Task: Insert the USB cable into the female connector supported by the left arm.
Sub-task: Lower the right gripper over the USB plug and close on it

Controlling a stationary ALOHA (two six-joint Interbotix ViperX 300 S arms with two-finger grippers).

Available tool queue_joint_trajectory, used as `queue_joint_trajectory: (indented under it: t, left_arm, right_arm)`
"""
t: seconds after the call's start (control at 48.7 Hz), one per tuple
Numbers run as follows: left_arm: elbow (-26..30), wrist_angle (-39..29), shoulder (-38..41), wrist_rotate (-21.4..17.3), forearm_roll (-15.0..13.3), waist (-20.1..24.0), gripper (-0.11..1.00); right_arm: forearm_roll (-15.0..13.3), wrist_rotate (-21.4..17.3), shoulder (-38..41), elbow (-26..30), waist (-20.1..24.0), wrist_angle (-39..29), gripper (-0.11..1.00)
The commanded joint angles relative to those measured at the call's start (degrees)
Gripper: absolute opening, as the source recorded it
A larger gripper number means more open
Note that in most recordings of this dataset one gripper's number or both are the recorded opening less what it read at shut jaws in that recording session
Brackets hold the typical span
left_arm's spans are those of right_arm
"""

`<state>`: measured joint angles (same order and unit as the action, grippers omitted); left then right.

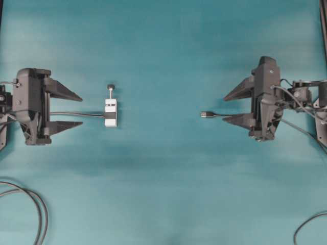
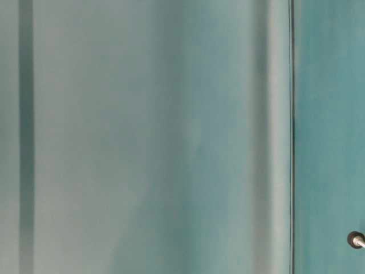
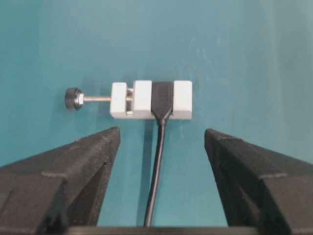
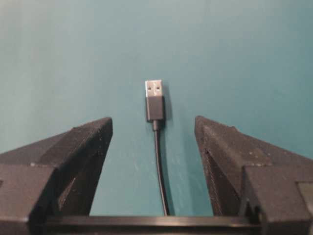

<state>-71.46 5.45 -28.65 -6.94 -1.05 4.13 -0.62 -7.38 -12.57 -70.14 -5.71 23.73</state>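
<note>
Lying flat on the teal surface [image 1: 163,46], the connector [image 1: 111,112] sits just beyond the tips of the left gripper [image 1: 79,109], its knob [image 1: 110,88] pointing toward the far edge and its cable [image 1: 76,114] running back between the fingers. That gripper stands wide and holds nothing — the block is apart from both fingers [image 3: 73,166]. Across a broad bare stretch of surface, the USB cable [image 1: 217,115] lies with its plug [image 1: 206,115] aimed at the connector, just past the right gripper [image 1: 225,108], which is also spread wide and empty; the wire passes between its fingers [image 4: 230,156]. More cables [image 1: 30,204] loop near the lower corners.
</note>
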Motion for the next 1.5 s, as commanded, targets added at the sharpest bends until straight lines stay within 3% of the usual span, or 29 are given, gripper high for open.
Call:
queue_joint_trajectory:
  t: [0.0,0.185,0.575,0.862,1.211,1.478]
  left_arm:
    - [1.49,0.44,0.18,-0.79,0.09,0.18,0.79]
    - [0.97,0.00,0.26,-0.70,0.09,0.26,0.79]
    - [1.14,0.00,0.26,-0.09,-0.09,0.26,0.79]
    - [1.76,-1.67,0.18,0.18,-0.18,0.35,0.79]
    - [2.37,-2.29,0.26,6.77,-0.18,0.35,0.79]
    - [2.64,-2.99,1.41,6.94,-0.18,0.35,0.79]
  right_arm:
    - [-0.09,-0.70,1.32,1.67,0.00,1.49,0.70]
    - [-0.09,-2.81,5.80,2.90,0.00,2.99,0.70]
    - [-0.09,-1.93,13.18,6.06,-0.09,3.87,0.69]
    - [-0.09,-1.23,14.77,5.19,-0.26,7.73,0.66]
    - [-0.09,-1.23,14.77,3.08,-0.62,13.45,0.65]
    - [-0.09,-0.09,14.77,2.55,0.53,14.77,0.63]
